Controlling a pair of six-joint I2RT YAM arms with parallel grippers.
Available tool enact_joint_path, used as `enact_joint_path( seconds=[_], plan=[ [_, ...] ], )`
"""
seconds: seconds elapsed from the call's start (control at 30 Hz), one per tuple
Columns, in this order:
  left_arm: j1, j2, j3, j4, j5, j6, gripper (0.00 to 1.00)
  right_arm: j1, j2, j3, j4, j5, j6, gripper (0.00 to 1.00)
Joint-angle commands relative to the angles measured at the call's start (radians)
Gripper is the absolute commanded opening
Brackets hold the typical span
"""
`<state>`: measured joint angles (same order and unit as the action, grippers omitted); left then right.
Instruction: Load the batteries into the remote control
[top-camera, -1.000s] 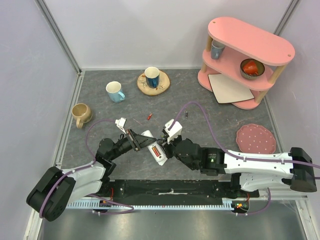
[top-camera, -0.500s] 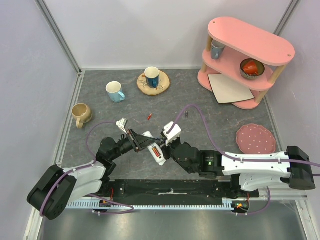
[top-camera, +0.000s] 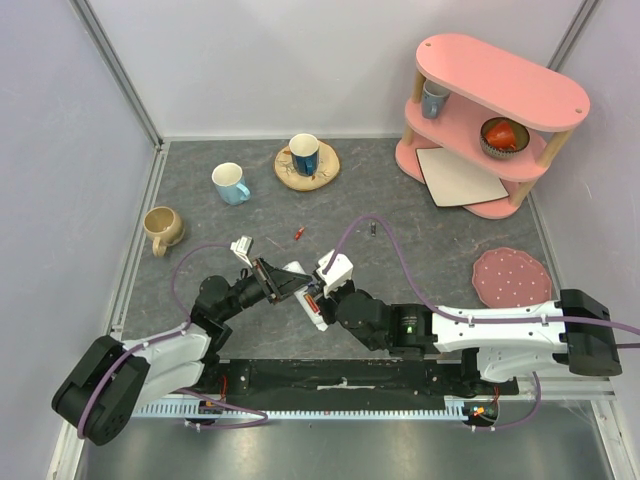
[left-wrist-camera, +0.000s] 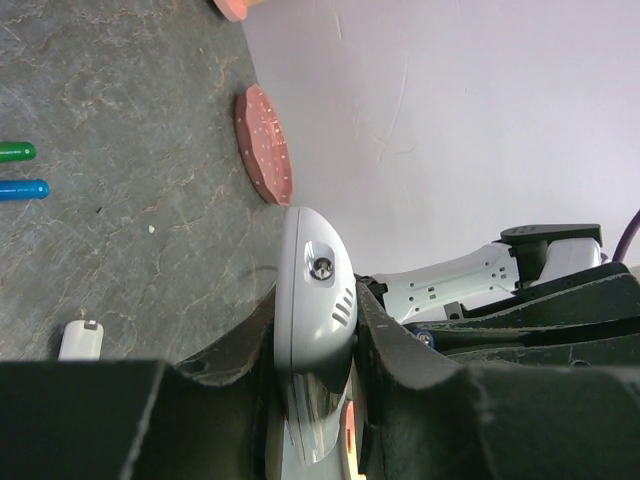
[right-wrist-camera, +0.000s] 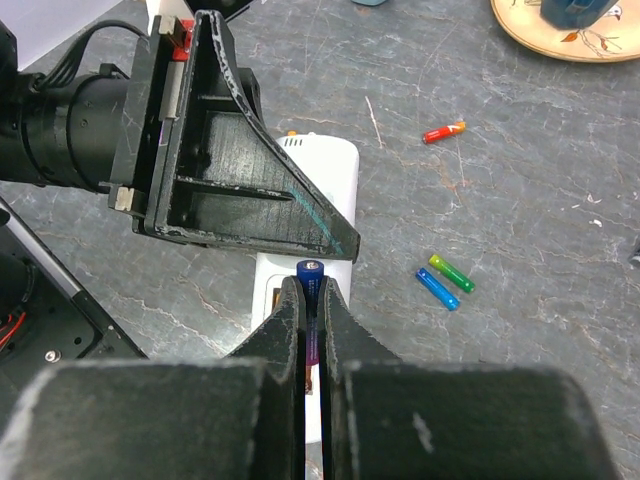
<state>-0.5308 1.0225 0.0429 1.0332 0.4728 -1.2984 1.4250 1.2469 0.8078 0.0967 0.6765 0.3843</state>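
Observation:
My left gripper (top-camera: 283, 283) is shut on the white remote control (top-camera: 312, 303), squeezing its sides (left-wrist-camera: 315, 290) and holding it tilted over the table. My right gripper (right-wrist-camera: 312, 300) is shut on a blue-and-purple battery (right-wrist-camera: 311, 275). The battery's tip sits just above the remote's open compartment (right-wrist-camera: 272, 290), beside the left gripper's fingers (right-wrist-camera: 250, 190). In the top view the right gripper (top-camera: 322, 292) meets the remote from the right. A red battery (right-wrist-camera: 443, 132) (top-camera: 298, 234) lies loose on the table. A green battery (right-wrist-camera: 452, 273) (left-wrist-camera: 15, 151) and a blue battery (right-wrist-camera: 436, 289) (left-wrist-camera: 22, 189) lie side by side.
A small white piece (left-wrist-camera: 80, 340) lies on the table near the left gripper. Behind stand a blue mug (top-camera: 231, 183), a tan mug (top-camera: 163, 228) and a cup on a round coaster (top-camera: 306, 165). A pink shelf (top-camera: 490, 120) stands at the back right, with a pink mat (top-camera: 511, 277) in front of it.
The right arm has moved left with the battery, closing in on the remote. The left gripper and the remote have barely shifted.

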Motion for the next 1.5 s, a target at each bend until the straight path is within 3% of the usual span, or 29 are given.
enact_joint_path(
  seconds=[0.0, 1.1, 1.3, 1.47],
  plan=[
    [-0.005, -0.028, 0.021, 0.024, -0.01, -0.022, 0.02, 0.008, 0.017, -0.005, 0.029, 0.009, 0.025, 0.0],
    [-0.005, -0.048, 0.057, -0.004, -0.023, 0.002, 0.02, 0.009, 0.037, 0.011, -0.147, -0.063, 0.133, 0.0],
    [-0.005, -0.056, 0.054, -0.005, -0.025, 0.007, 0.02, 0.009, 0.039, 0.022, -0.173, -0.049, 0.16, 0.16],
    [-0.005, -0.065, 0.048, -0.005, -0.023, 0.008, 0.02, 0.008, 0.039, 0.03, -0.186, -0.038, 0.169, 0.2]
  ],
)
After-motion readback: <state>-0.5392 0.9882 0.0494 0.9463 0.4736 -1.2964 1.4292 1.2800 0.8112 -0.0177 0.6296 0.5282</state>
